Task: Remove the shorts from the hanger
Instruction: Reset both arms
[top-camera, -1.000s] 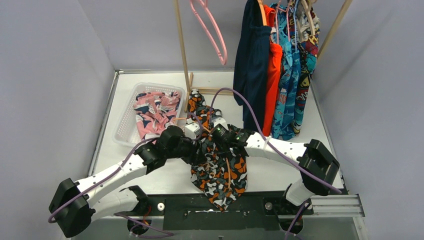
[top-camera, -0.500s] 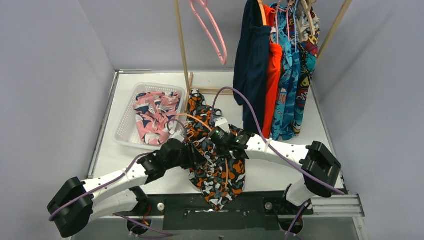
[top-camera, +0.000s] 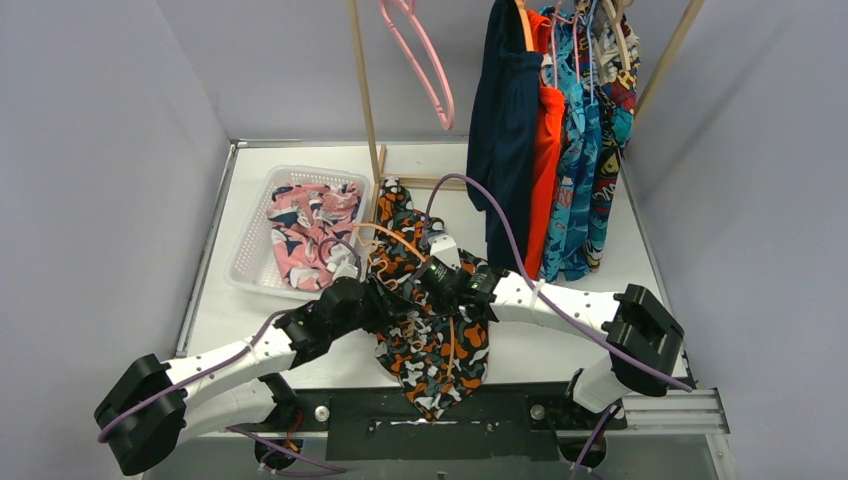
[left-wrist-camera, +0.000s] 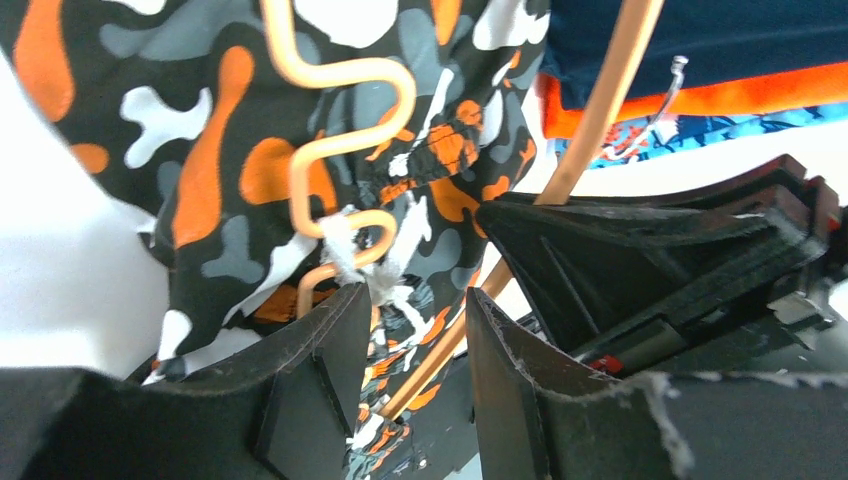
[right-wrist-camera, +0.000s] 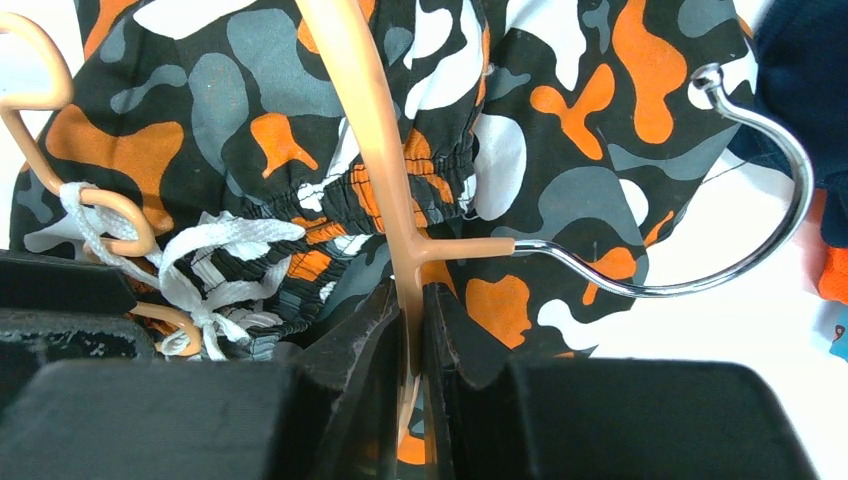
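Peach plastic, the hanger (right-wrist-camera: 362, 120) was clamped by your right gripper (right-wrist-camera: 412, 300) at its neck. Your left gripper (left-wrist-camera: 418, 320) stood part open around the white drawstring (left-wrist-camera: 385, 285) and a hanger rod, pinching neither. The black-orange shorts (top-camera: 440, 350) lay on the table (top-camera: 625, 250), on the hanger. Pulling there could have snagged the drawstring on its loops.

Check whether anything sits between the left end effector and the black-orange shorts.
Yes. A bar of the peach hanger runs through the gap of the left end effector, beside the white drawstring knot, in front of the shorts.
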